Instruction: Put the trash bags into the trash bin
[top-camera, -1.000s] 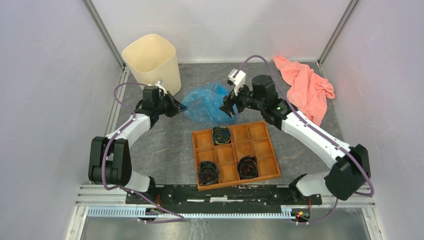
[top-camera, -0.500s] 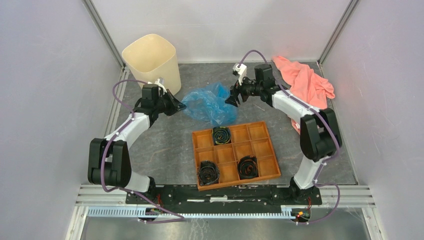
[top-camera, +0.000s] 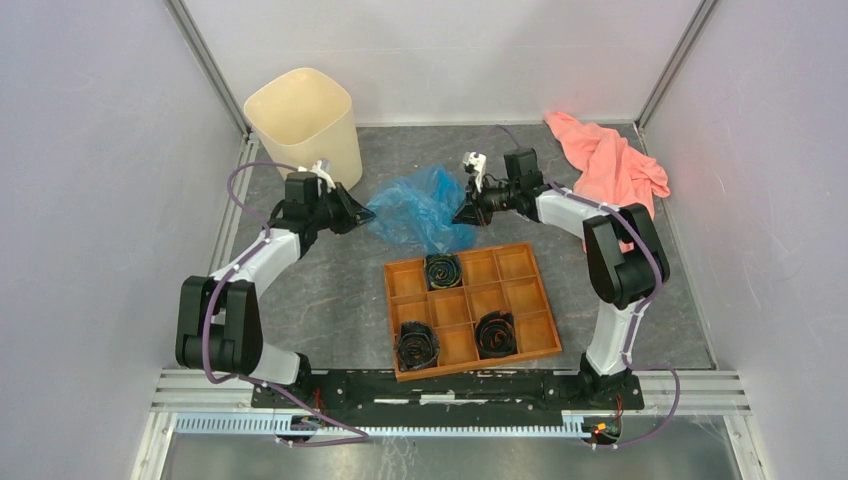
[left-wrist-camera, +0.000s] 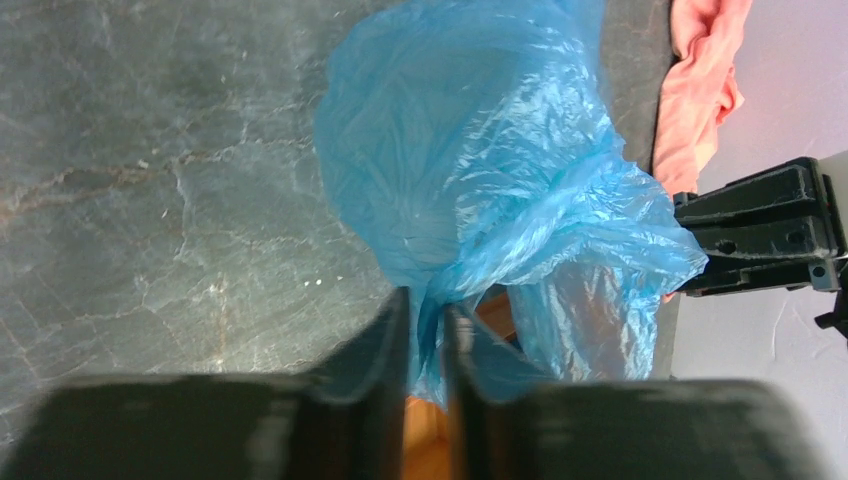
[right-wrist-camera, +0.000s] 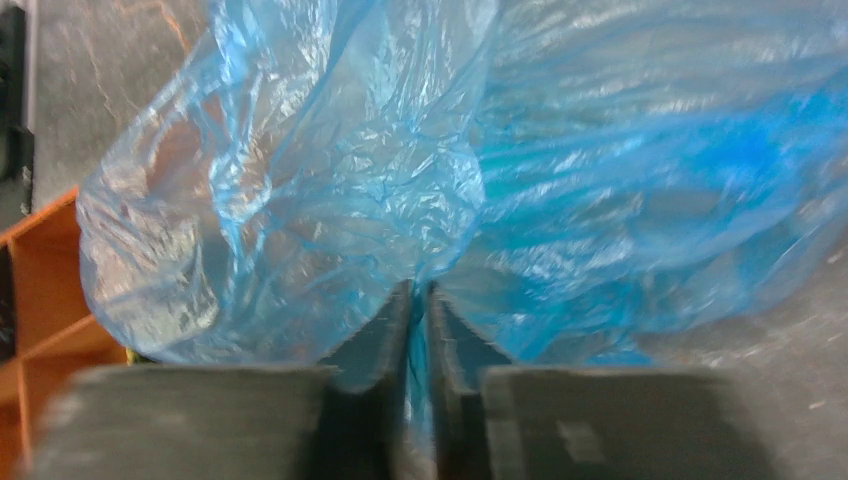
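The light-blue trash bag lies crumpled on the grey table between my two grippers. At its left edge, my left gripper has a gathered strand of the film running into the narrow gap between its jaws. On the bag's right edge, my right gripper is shut on a fold of film, its fingers pressed together. The cream trash bin stands upright at the back left, behind the left gripper and apart from the bag.
An orange compartment tray sits in front of the bag with three black coiled rolls in it. A salmon-pink cloth lies at the back right. Walls close in the table on three sides.
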